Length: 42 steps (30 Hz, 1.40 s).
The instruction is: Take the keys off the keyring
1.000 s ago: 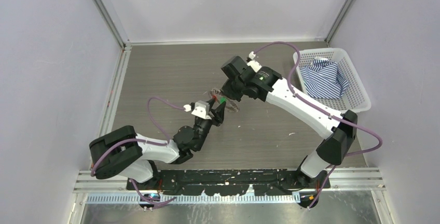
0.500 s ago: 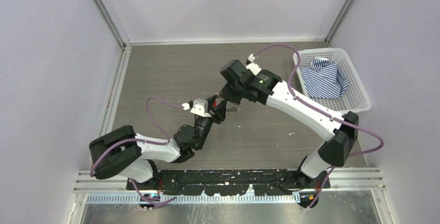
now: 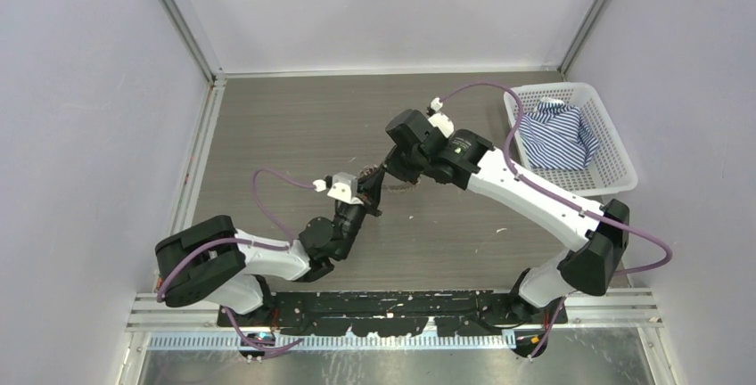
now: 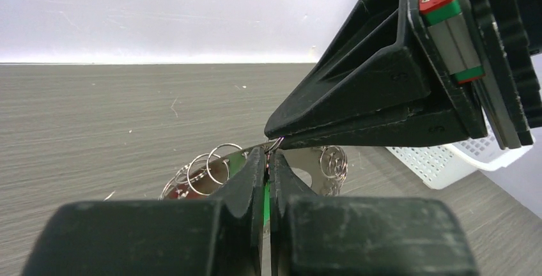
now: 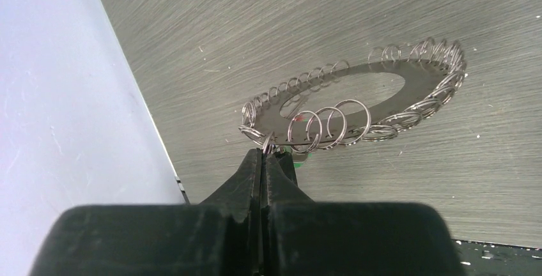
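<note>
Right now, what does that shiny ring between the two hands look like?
The keyring is a flat, thin, silvery metal band with a wide open centre, small wire rings strung all round its rim. It is held tilted. The right hand pinches one small ring at its edge; the shut left hand meets it there, a green piece between its fingers.

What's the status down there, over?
Left gripper shut on the green key. Right gripper shut on a small loop at the keyring edge. Tips nearly touching. Basket far right, nothing in the way.
</note>
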Motion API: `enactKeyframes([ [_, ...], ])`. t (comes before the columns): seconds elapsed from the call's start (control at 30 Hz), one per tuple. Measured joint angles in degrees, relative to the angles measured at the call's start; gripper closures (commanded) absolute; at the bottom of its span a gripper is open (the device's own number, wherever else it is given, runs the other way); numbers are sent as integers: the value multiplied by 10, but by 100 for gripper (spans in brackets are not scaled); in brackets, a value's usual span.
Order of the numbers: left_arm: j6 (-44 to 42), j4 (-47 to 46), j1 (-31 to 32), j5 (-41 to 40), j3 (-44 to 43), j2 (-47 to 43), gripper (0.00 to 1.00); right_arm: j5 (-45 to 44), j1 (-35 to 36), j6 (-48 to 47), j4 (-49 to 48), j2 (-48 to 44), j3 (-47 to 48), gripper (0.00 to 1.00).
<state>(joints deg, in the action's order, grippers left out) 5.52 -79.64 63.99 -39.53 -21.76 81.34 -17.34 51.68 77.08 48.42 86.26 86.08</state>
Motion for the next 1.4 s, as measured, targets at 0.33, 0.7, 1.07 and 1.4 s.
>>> enactKeyframes([
  [0.33, -1, -9, 3, 41, 31, -13, 100, 54, -22, -44, -68, -57, -87, 99],
  [0.7, -3, -11, 0, 50, 70, -13, 99, 151, -84, -84, -186, -126, -210, 99],
  [1.07, -25, 7, -10, 75, 87, -9, 99, 229, -132, -109, -255, -164, -252, 99],
  [1.4, 19, -10, -33, 261, 90, 30, 100, 245, -132, -108, -237, -152, -317, 88],
])
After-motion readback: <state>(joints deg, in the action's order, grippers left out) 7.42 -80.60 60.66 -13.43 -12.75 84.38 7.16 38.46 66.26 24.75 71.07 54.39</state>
